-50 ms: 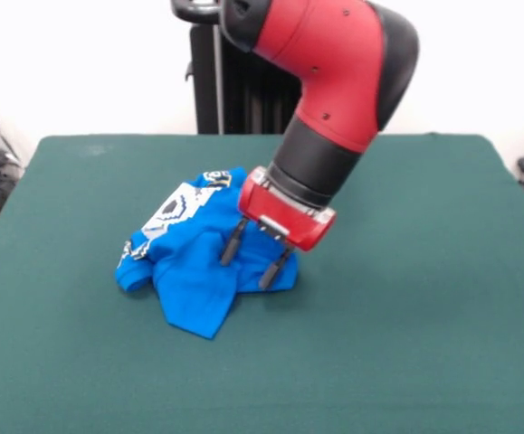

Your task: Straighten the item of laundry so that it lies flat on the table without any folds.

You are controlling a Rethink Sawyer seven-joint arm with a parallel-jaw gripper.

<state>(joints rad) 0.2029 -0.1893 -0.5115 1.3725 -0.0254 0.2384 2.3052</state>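
The small bright blue T-shirt [194,262] lies crumpled near the middle of the dark green felt table [406,307]. The red arm's gripper [253,259], fingers spread, seems to touch cloth; pinch one layer only.

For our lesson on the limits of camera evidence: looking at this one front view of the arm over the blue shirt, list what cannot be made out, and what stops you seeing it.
- T-shirt, front view: crumpled; its own folds hide most of the print and lettering.
- Shirt's right edge: covered by the pincer and its red wrist.
- Whether the open fingers touch or pinch cloth: cannot tell from this angle.
- Table: near edge cut off by the picture's bottom.
- Arm: upper part cut off at the top edge.
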